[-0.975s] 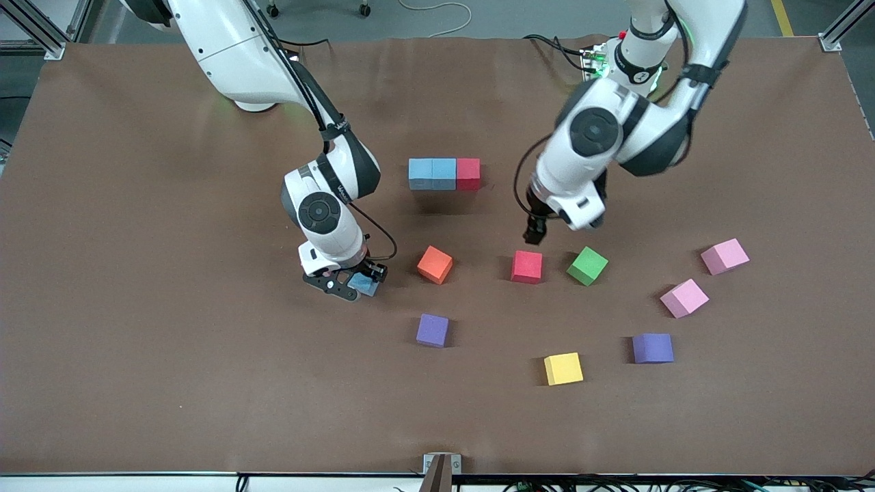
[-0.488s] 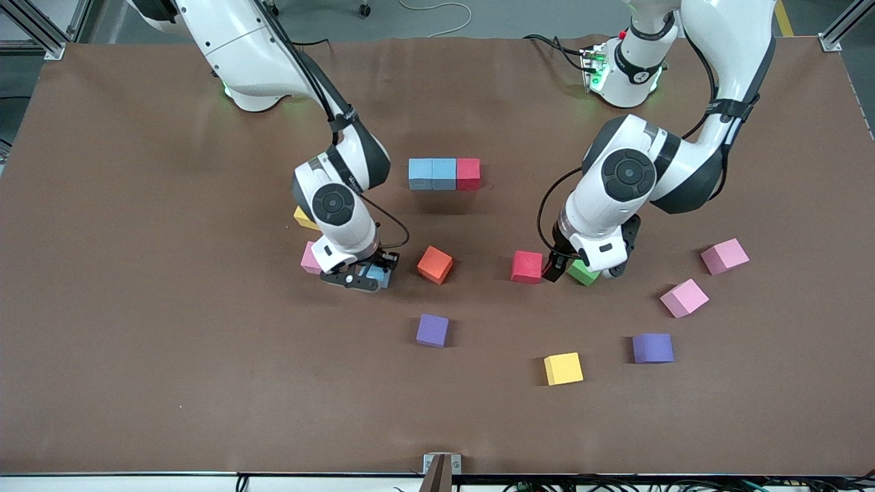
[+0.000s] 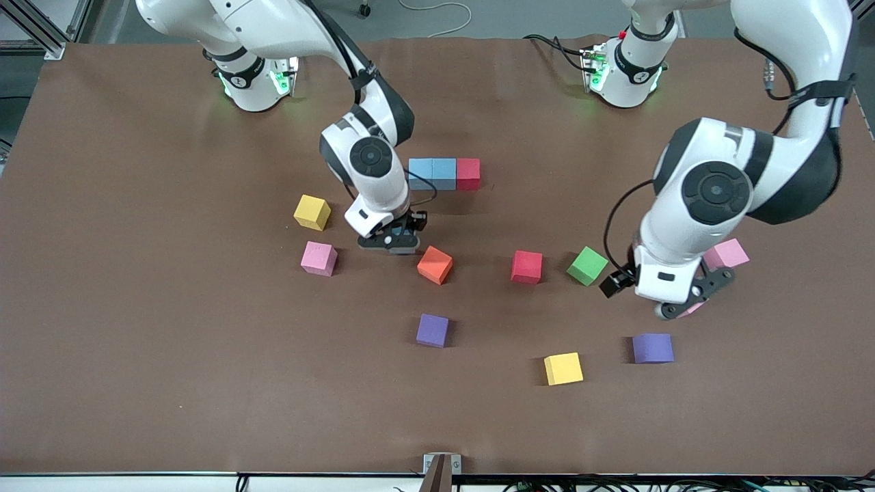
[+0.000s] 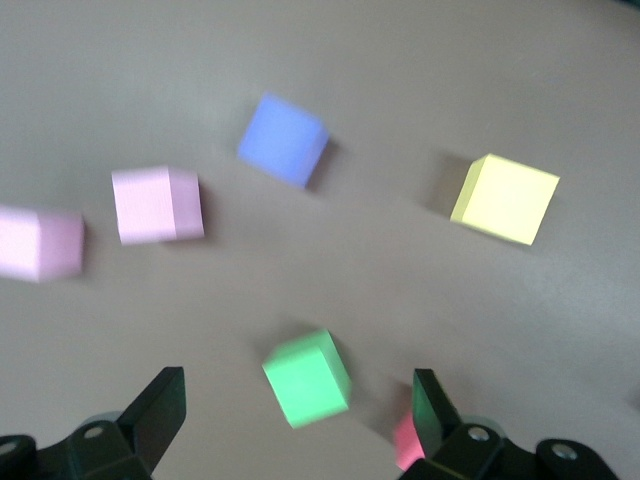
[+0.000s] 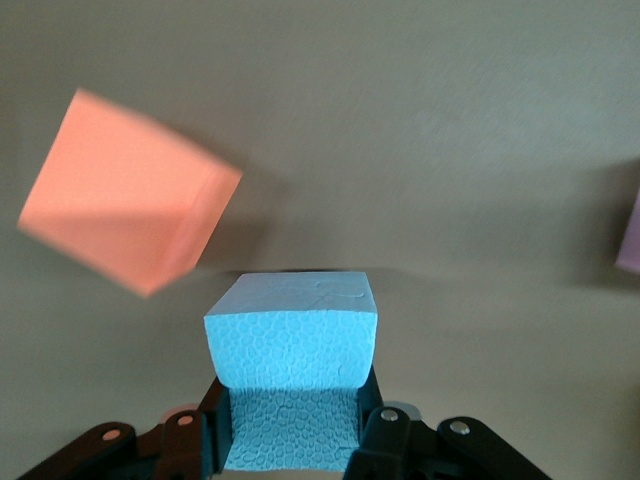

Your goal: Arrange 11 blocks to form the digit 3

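The right gripper [image 3: 391, 240] clamps a light blue block [image 5: 292, 345] above the surface [image 3: 137, 328], beside the orange block [image 3: 435, 264]. The left gripper [image 3: 680, 304] hangs wide open and empty high over the table near the green block. A blue-blue-red row [image 3: 444, 173] lies nearer the robots' bases.

Right end effector [image 3: 391, 240] clamped; left end effector [image 4: 298, 420] spread.

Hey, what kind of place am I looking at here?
Probably a robotics lab workbench: two white arms bolted at the edge of a brown-covered table, loose foam blocks scattered across it, and aluminium framing with cables on the floor past the table's edge.
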Robot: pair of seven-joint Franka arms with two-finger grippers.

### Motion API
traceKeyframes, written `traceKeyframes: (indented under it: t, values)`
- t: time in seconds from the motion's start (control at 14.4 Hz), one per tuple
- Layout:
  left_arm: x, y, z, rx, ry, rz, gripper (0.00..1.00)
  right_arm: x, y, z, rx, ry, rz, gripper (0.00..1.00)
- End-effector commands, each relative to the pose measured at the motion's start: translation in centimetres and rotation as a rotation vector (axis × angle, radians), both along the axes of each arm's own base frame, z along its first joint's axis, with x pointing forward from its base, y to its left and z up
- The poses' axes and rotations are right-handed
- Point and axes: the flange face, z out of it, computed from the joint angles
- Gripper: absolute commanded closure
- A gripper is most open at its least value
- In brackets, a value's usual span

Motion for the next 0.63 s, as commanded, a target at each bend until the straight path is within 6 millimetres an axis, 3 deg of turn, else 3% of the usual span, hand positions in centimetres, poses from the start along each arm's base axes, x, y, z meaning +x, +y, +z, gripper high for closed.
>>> traceKeyframes:
  t: [0.0, 0.21, 0.56]
  values:
    - [1.6, 0.4, 2.9, 0.059, -0.023, -0.211, 0.0, -3.0, -0.9, 0.2, 0.001, -0.019, 0.03, 0.96]
    - [0.4, 2.6, 6.8, 0.096, -0.001, -0.329, 0.0, -4.7, -0.2, -0.2, 0.009, -0.028, 0.005, 0.96]
    - [-3.7, 6.3, 15.8, 0.1, 0.01, -0.428, 0.0, -6.8, 0.3, -1.4, 0.018, -0.036, 0.002, 0.96]
